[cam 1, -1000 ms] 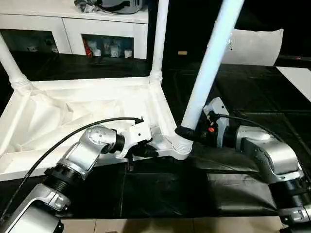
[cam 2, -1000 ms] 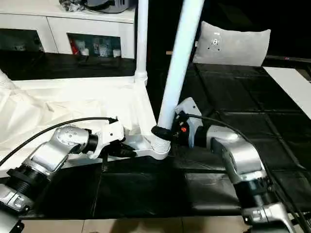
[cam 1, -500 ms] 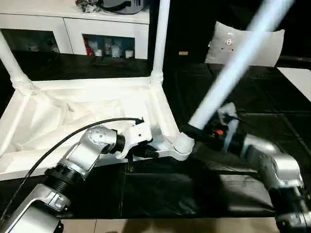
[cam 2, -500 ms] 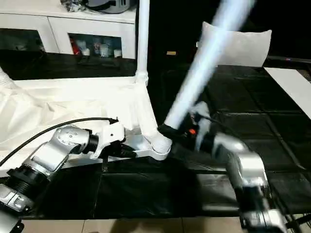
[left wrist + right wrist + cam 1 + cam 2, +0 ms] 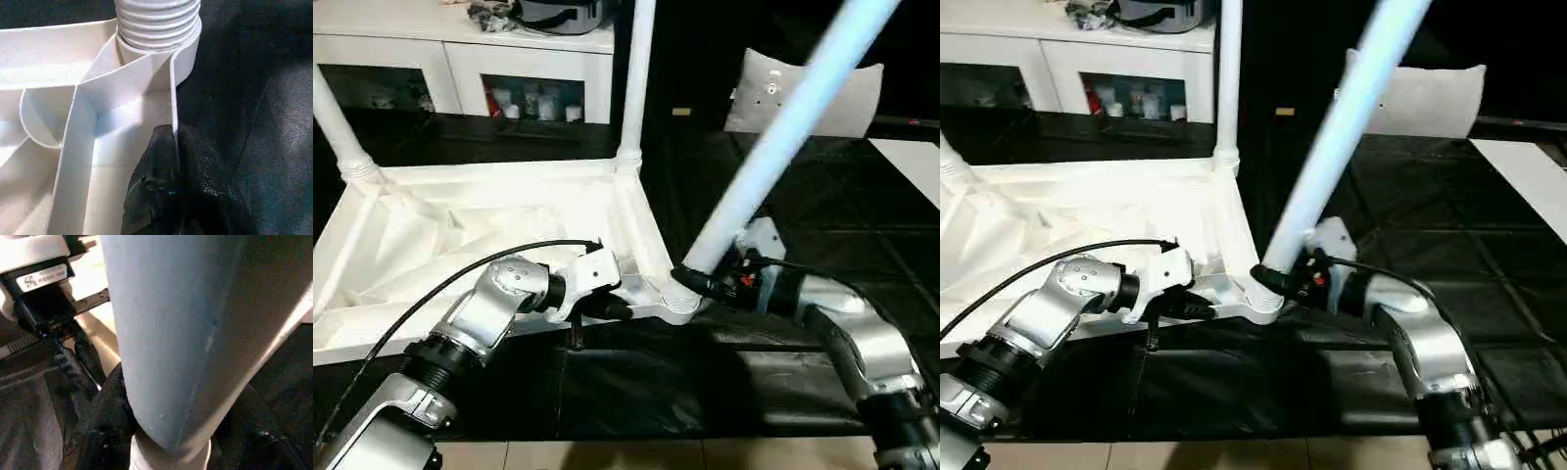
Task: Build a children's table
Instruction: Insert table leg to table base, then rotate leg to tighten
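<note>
The upturned table top (image 5: 460, 230) is lying on the dark surface (image 5: 636, 392), two far legs (image 5: 634, 78) already standing. The left tool (image 5: 173, 161) is pinching its near rim shut. The right tool (image 5: 705, 279) is gripping a tilted leg (image 5: 773, 137) at the near-right socket (image 5: 677, 302), apparently not yet seated.
</note>
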Available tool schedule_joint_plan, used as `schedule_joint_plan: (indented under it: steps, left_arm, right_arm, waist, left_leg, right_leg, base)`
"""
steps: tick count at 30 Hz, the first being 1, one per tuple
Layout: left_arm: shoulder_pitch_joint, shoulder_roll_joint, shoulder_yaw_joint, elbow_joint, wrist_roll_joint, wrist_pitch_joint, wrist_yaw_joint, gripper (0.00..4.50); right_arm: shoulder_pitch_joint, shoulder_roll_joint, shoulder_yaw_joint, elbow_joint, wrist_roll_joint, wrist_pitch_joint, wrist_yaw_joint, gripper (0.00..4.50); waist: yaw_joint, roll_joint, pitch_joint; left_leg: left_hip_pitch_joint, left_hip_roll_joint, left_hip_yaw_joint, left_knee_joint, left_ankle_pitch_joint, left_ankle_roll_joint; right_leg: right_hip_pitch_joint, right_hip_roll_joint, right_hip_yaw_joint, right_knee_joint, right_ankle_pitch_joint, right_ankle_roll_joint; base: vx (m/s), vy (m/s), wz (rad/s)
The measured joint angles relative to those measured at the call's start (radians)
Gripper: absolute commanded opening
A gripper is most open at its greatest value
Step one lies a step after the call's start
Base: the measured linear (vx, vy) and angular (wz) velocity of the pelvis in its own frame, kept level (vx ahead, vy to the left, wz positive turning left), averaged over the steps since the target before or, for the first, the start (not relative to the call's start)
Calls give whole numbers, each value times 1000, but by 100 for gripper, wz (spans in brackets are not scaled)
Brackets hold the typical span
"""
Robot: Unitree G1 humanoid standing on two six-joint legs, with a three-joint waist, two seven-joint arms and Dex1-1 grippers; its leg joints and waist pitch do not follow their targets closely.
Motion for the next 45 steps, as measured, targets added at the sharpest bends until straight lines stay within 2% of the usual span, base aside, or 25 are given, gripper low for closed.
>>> schedule_joint_plan:
  steps: [12, 20, 23, 29, 36, 39, 45]
  left_arm:
    - [-70, 1, -20, 105, 2, -46, -70, 0]
    - [-75, 2, -18, 118, 8, -55, -78, 0]
    - [-65, 1, -8, 96, 3, -16, -72, 0]
    - [25, -35, 59, -55, -3, 182, 61, 0]
    - [78, -176, 82, -188, 48, 388, 290, 0]
    - [80, -199, 69, -223, 70, 438, 337, 0]
    - [81, -181, 52, -247, 80, 441, 351, 0]
  right_arm:
    - [-95, -26, 39, 92, -4, 22, 114, 184]
    - [-93, -26, 41, 91, -4, 32, 123, 184]
    - [-73, -14, 30, 60, -4, 57, 89, 184]
    - [-26, 94, -19, -40, -21, 177, -148, 184]
    - [-51, 222, -86, -54, -70, 288, -417, 184]
    - [-62, 253, -97, -55, -82, 312, -484, 184]
    - [-76, 268, -94, -55, -89, 322, -507, 184]
  waist:
    - [-1, 2, 1]
    - [0, 2, 0]
    - [1, 2, 0]
    - [-11, 5, 0]
    - [-30, 3, 0]
    - [-31, 0, -1]
    - [-32, -2, -2]
  left_leg:
    - [3, 1, 0, -1, 0, 0]
    - [6, 1, 1, -2, 0, 0]
    - [6, 1, 1, -3, 0, 0]
    - [13, 1, 5, -5, 0, 0]
    - [12, 1, 6, -8, 0, 0]
    - [11, 1, 7, -10, 0, 0]
    - [12, 1, 7, -18, 0, 0]
  right_leg:
    - [4, 0, -2, -2, 0, -1]
    - [7, 0, -2, -4, 0, -1]
    - [7, 0, -1, -4, 0, -1]
    - [8, -1, 1, -4, -3, 5]
    - [8, -2, 0, -18, -3, 6]
    - [8, -2, 0, -19, -3, 5]
    - [6, -1, 0, -20, -1, 6]
  base:
    - [0, 0, 0]
    - [0, 0, 0]
    - [0, 0, 0]
    - [0, 0, 0]
    - [0, 0, 0]
    - [0, 0, 0]
    - [0, 0, 0]
